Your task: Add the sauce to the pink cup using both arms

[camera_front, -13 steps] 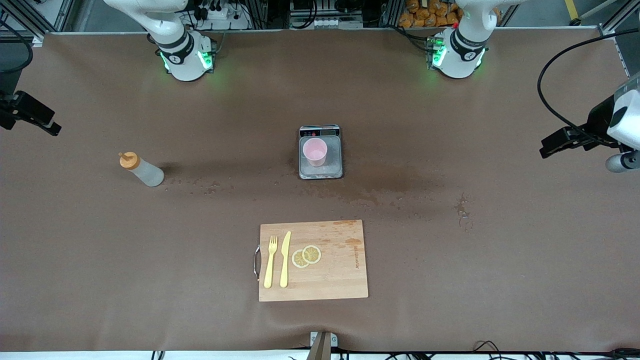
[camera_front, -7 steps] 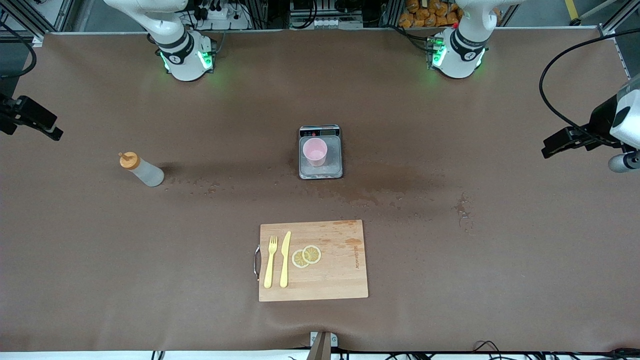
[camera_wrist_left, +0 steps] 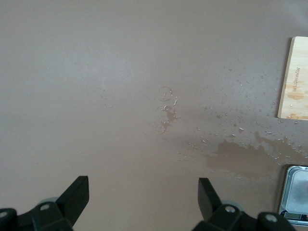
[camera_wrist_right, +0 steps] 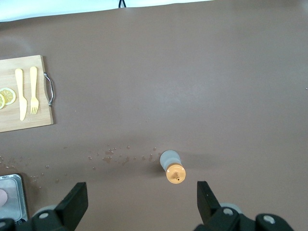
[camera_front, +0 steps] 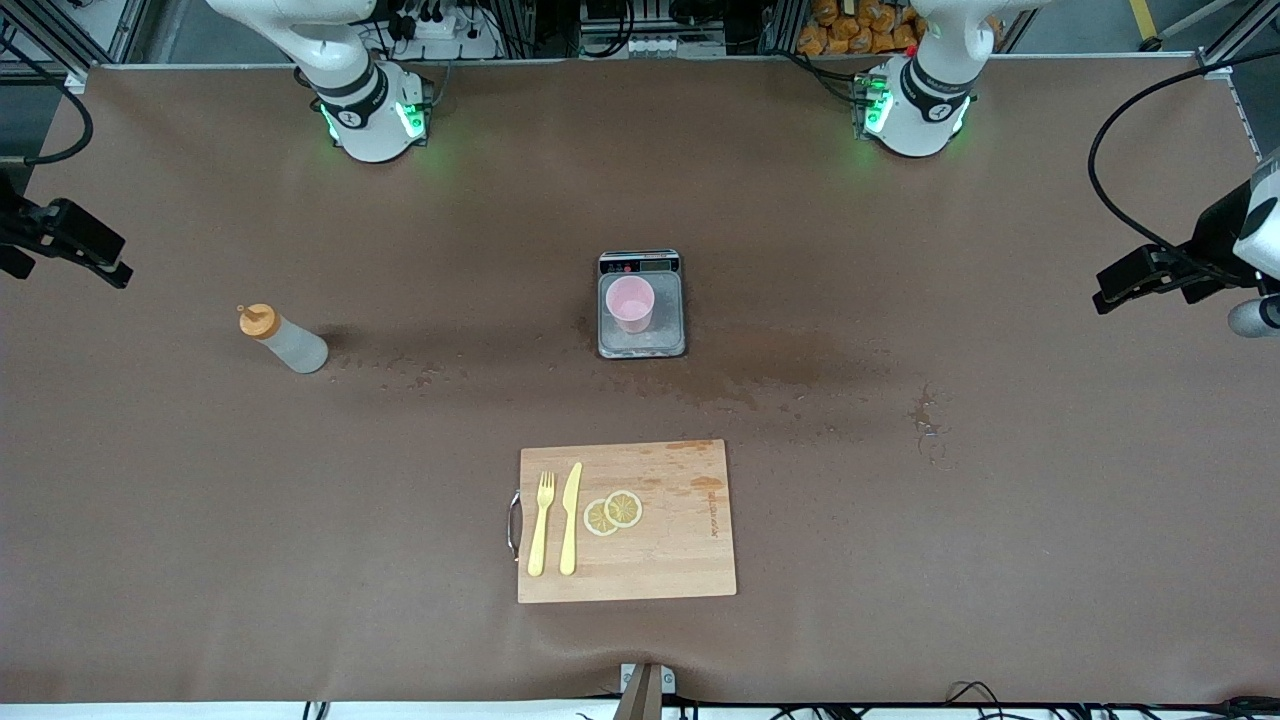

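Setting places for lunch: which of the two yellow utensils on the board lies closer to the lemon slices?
The knife; the fork lies beside it, toward the board's handle.

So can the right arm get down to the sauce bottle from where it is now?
Probably yes: the right gripper, open, hangs over bare table beside the upright sauce bottle, and nothing stands between them.

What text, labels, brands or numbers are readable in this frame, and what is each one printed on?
Nothing can be read.
Cutting board: a small printed mark near one edge, too blurred to read.
Scale under the pink cup: display and buttons, no legible digits.
Squeeze bottle: no label visible.
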Robot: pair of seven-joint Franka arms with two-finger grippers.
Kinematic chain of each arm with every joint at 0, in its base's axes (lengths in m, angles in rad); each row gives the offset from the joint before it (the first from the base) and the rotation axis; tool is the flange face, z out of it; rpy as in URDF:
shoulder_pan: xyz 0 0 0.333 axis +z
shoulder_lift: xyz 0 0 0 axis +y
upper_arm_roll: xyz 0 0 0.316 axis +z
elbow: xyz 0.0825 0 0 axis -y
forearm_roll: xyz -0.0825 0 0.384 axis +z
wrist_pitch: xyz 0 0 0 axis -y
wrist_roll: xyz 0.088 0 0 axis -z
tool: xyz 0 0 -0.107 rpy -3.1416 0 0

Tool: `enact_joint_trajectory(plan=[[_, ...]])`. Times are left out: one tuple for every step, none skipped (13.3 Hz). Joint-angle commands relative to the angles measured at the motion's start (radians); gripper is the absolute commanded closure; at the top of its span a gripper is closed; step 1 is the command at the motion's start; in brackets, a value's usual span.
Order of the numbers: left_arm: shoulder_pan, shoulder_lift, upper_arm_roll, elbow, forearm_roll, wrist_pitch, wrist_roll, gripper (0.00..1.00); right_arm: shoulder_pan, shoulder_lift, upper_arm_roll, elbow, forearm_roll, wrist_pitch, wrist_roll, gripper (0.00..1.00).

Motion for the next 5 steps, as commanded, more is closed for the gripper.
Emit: enact_joint_trajectory(plan=[[0.002,-0.006,0.000,0.036,-0.002,-0.055,0.019,0.00,0.008,0.006,-0.005,0.013,-0.022,0.000,-0.013,0.00],[0.002,-0.007,-0.001,0.038,-0.002,-0.065,0.018,0.00,0.008,0.006,-0.005,0.013,-0.022,0.000,-0.014,0.00],[-0.001,-0.007,-0.003,0.038,-0.002,-0.066,0.018,0.00,0.008,0.006,-0.007,0.013,-0.022,0.000,-0.013,0.00],[-0.003,-0.009,-0.007,0.038,-0.002,-0.068,0.018,0.00,0.007,0.006,-0.007,0.013,-0.020,0.000,-0.013,0.00],[-0.001,-0.012,-0.009,0.038,-0.003,-0.068,0.018,0.00,0.008,0.007,-0.007,0.013,-0.020,0.000,-0.013,0.00]])
